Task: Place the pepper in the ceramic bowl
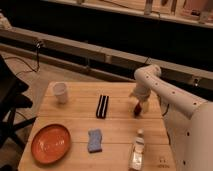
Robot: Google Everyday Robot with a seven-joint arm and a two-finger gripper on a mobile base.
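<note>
Bottle (136, 150) and blue sponge (94, 140) sit nearest on wooden table (120, 127). Ceramic bowl (50, 144) at near-left corner, nothing in it. Mid-table: black ribbed block (102, 106). Right of it, gripper (137, 106) low over table, pepper (136, 112) at its tip, roughly upright; cannot tell whether it's clamped. White cup (60, 92) far left. Task barely begun, I judge: pepper well apart from bowl; carry across and release both left.

Warm, dim light from above falls evenly on the pale wooden desk (120, 127) (the background beyond is nearly black). The gripper (137, 108), near the right edge, is shaded underneath; the glossy orange-red round dish (50, 145) at the front-left corner shows faint sheen.
</note>
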